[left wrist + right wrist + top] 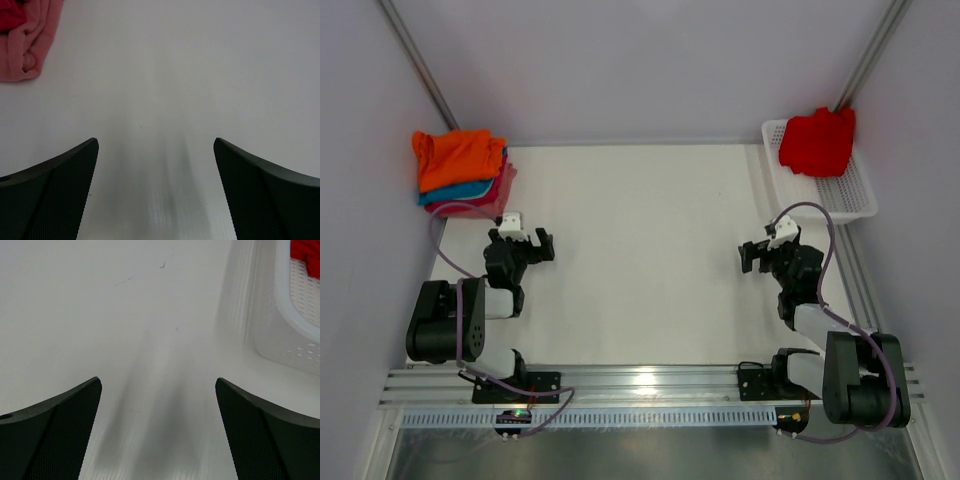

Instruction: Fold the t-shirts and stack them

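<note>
A stack of folded t-shirts sits at the table's back left corner: an orange one [458, 157] on top, a teal one [455, 192] under it, then red and pink [470, 205] layers. The pink shirt's edge [25, 47] shows at the top left of the left wrist view. A crumpled red t-shirt [817, 141] lies in the white basket [848, 195] at the back right. My left gripper [525, 243] hovers open over bare table near the stack, nothing between its fingers. My right gripper [757, 254] is open too, left of the basket, holding nothing.
The white mesh basket's corner [295, 325] shows at the right of the right wrist view, with a bit of red cloth [306, 254] inside. Grey walls close the table on three sides. A metal rail [640, 383] runs along the near edge by the arm bases.
</note>
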